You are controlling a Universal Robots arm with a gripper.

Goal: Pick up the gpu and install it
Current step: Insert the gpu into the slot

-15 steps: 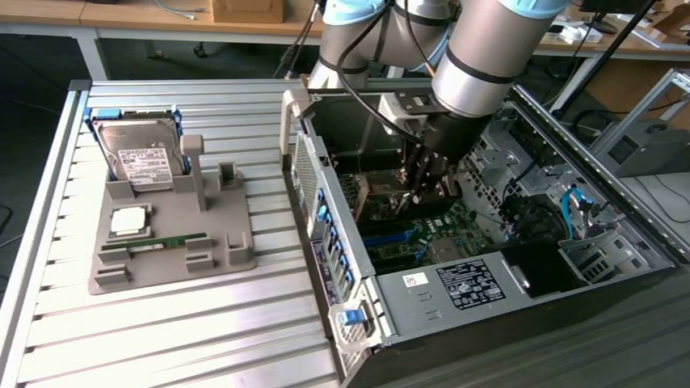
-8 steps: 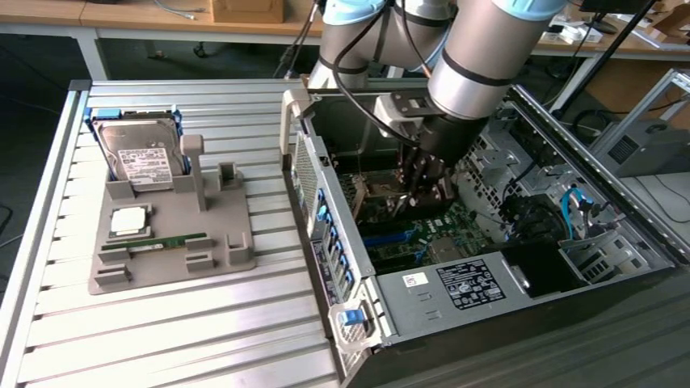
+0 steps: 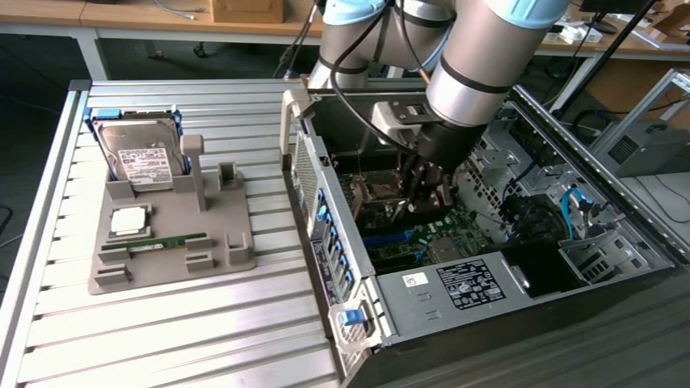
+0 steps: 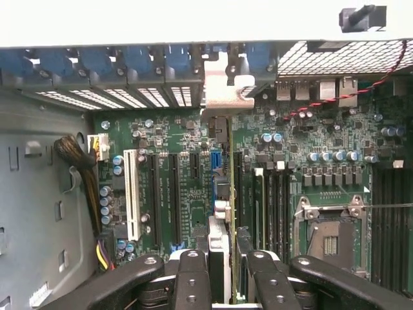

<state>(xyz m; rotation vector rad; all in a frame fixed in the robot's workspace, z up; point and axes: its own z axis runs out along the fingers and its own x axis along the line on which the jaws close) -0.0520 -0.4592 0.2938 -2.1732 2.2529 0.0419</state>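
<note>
gpu (image 4: 230,194): seen edge-on in wrist view, a thin strip; faces not visible; near end hidden between tool fingers (image 4: 191,278). In exterior view mostly hidden behind the arm.
tool (image 3: 418,194): exterior view, tips down inside pc case (image 3: 603,267), contact w/ card not clear.
slot under card: hidden by card edge, seating can't tell.
arm (image 3: 485,56): upper part cut off by frame top.
hard drive (image 3: 145,158): label text too small to read.
case sticker (image 3: 471,283): print unreadable.
</note>
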